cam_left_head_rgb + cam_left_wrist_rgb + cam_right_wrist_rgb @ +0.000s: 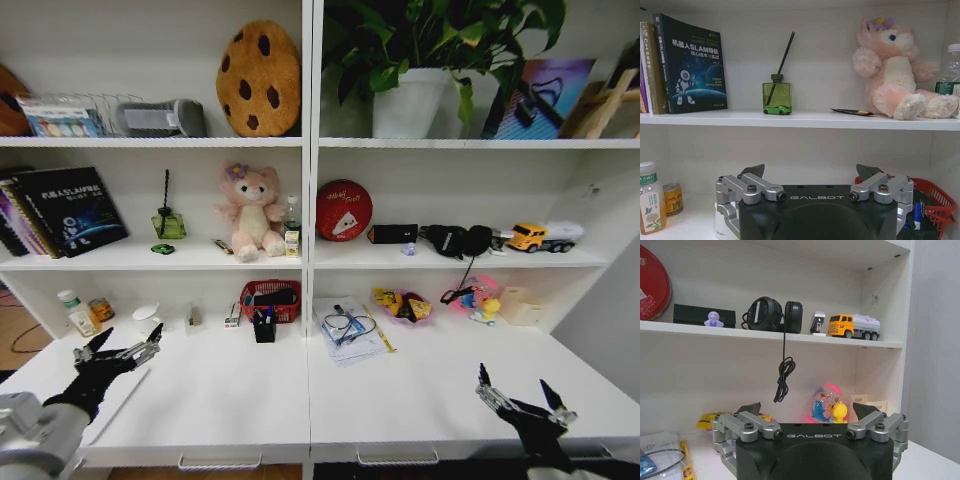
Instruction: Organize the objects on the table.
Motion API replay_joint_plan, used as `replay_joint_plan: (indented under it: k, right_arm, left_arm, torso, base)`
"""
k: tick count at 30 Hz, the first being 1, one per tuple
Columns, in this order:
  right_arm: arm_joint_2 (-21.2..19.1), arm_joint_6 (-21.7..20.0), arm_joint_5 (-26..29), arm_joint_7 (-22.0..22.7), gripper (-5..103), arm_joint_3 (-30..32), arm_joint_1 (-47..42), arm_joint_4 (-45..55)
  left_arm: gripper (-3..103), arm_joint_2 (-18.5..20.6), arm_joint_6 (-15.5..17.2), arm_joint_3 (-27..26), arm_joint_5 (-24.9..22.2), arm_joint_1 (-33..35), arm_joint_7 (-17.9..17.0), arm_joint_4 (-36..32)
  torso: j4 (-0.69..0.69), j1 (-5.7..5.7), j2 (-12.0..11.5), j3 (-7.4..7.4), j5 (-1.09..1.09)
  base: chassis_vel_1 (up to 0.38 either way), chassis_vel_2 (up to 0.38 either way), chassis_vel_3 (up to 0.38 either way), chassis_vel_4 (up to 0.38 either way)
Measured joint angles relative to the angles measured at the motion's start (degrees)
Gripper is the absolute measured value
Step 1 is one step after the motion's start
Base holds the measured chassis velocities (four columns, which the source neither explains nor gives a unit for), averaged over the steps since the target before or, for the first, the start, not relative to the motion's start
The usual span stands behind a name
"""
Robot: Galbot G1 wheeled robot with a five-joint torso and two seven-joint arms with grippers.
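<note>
Green toy car parked on the shelf above the desk, both grippers low and empty.

Left gripper hovers with fingers spread wide over the desk's lower-left corner; right gripper, equally wide, hangs at the lower right near the front edge. Between them the white surface lies broad and bare. Along the back wall stand a pen holder, red basket and papers. The car sits before a reed diffuser, mid-left.
</note>
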Motion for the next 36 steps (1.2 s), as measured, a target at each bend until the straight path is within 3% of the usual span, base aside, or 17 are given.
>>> replay_joint_plan:
  k: [36]
  right_arm:
    - [-0.12,-0.09,0.15,-0.19,100,-0.21,0.29,-0.40]
  left_arm:
    - [100,0.00,0.00,0.00,0.00,0.00,0.00,0.00]
  torso:
    - [0.00,0.00,0.00,0.00,0.00]
  base:
    - [0.104,0.104,-0.108,-0.106]
